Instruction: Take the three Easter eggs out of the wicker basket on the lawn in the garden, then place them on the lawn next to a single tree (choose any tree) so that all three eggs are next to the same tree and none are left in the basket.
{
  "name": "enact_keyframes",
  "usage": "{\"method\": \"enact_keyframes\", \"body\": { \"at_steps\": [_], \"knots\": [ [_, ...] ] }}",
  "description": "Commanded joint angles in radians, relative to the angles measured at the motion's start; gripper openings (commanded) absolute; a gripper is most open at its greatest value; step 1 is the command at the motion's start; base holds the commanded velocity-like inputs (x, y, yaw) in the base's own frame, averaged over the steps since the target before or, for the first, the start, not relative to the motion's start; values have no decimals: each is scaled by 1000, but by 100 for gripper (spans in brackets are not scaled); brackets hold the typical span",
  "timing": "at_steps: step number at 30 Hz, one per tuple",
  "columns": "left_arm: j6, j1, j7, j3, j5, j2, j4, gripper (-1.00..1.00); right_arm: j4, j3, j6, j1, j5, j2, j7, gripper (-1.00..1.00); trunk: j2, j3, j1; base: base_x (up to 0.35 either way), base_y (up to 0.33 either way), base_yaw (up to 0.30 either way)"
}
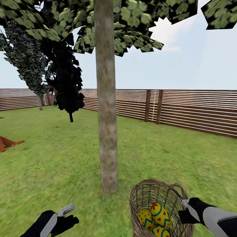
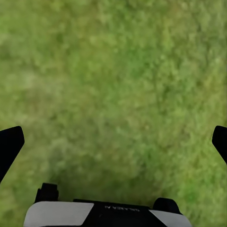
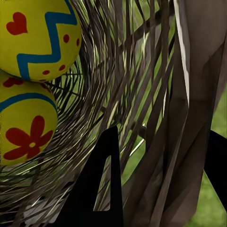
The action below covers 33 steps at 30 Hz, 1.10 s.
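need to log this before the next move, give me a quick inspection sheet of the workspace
surface: mottled green lawn, flat.
job's things: wicker basket is held up off the grass by the right gripper, just right of the tree trunk; all three Easter eggs are inside it, none on the grass.
clutter: part of a reddish wooden frame at the left edge.
grippers: left gripper is open over bare grass, holding nothing; right gripper holds the basket's right rim, one finger inside the wall and one outside.
cables: nothing seen.
surroundings: brown slat fence along the back, a dark conical tree and another tree behind it, pale sky.
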Motion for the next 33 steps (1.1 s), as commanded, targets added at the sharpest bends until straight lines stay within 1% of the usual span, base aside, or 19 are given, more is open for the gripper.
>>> {"method": "enact_keyframes", "body": {
  "at_steps": [1, 13, 15, 17, 33],
  "knots": [
    [3, -1, -2, -4, -1, 1, -1, 100, 1, -1, 2, -2, -13, 0, 4, -100, -9, -5, 4, 0, 0, 0],
    [3, -1, -2, -5, -1, 0, -1, 100, 1, -1, 0, -2, -13, 0, 4, -100, -93, -42, 50, 0, 0, 0],
    [3, -1, -2, -6, -1, -9, -1, 100, 1, -1, 0, -2, -13, 0, 4, -100, -107, -49, 58, 0, 0, 0],
    [3, -1, -2, -6, -1, -11, -1, 100, 1, -2, 0, -2, -13, -3, 4, -100, -121, -55, 65, 0, 0, 0],
    [3, -1, -2, -7, -1, -11, -1, 100, 1, -1, 0, -2, -13, 1, 4, -100, -233, -105, 127, 0, 0, 0]
  ]
}}
